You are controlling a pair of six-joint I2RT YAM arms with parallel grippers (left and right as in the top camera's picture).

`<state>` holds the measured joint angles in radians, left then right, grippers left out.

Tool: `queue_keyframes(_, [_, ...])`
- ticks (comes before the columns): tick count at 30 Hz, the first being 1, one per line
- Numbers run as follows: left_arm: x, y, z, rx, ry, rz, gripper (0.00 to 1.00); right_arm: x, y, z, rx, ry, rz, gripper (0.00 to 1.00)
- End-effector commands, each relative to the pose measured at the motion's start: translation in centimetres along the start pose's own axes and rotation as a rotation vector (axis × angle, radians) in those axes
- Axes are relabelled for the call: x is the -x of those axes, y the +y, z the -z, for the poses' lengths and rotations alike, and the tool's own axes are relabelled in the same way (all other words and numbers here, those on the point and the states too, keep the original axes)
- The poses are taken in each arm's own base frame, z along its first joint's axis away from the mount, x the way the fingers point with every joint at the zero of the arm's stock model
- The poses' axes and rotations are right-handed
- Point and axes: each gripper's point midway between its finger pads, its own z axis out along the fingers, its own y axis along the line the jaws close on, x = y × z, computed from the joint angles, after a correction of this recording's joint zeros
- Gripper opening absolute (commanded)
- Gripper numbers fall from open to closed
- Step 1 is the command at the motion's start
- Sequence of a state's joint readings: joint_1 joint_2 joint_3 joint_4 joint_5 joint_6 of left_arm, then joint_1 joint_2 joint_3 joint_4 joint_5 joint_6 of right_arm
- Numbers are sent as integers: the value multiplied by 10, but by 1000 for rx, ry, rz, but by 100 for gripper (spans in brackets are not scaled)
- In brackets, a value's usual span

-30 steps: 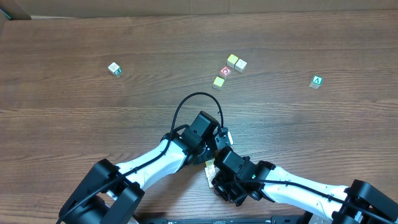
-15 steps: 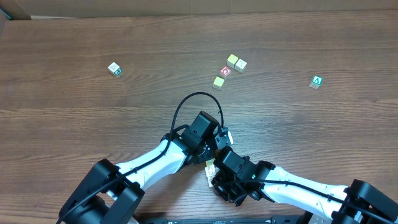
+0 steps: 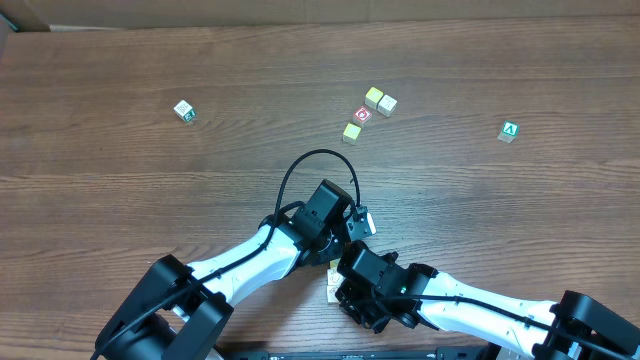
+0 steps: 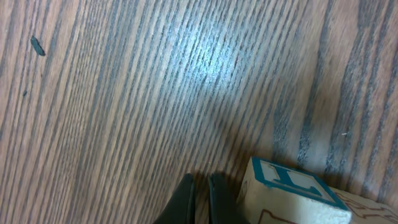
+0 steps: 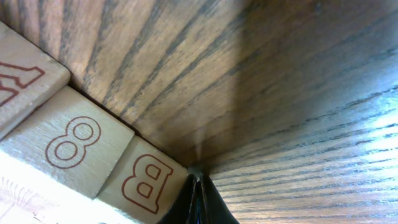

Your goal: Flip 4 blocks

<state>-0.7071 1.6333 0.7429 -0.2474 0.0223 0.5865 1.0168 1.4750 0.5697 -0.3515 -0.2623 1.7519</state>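
We see the table (image 4: 124, 93) under the left gripper (image 4: 200, 186) as dark wood-grain, smooth, with a soft sheen where light pools ahead of the tip. Its fingers (image 4: 185, 202) look like black matt plastic. Just beside them, the L block (image 4: 292, 190) is pale bare wood, matt, with its blue letter printed flat on a cream face. At the tip of the right gripper (image 5: 198, 190), the B block (image 5: 146, 180) and, beyond it, the 8 block (image 5: 68, 149) show the same unvarnished light wood with reddish-brown printed outlines. From overhead, the arm shells (image 3: 248, 262) read as glossy white plastic, and the cable (image 3: 318, 152) as a thin black rubbery loop.
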Motion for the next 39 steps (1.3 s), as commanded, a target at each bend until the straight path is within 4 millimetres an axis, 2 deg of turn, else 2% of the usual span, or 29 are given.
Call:
queue_keyframes(1, [-6,-12,-5,-41,14,-5,4,11,1,-3,-1,-61,-17,4])
queue_keyframes(12, [-5,-9,-5,-22,17,0,4,14,-11,-3,-50,-75,-47,4])
queue_keyframes(19, [-2,10,-5,65,5,90,4,15,-15,-2,-62,-82,-50,4])
queue_keyframes(24, [-6,24,-4,88,-9,216,8,15,-17,-2,-70,-84,-49,4])
queue_keyframes(32, [-27,44,-3,112,15,435,7,24,-19,5,-71,-130,-55,4])
queue_keyframes(39, [-40,41,-2,103,54,609,4,45,-6,17,-25,-165,35,4])
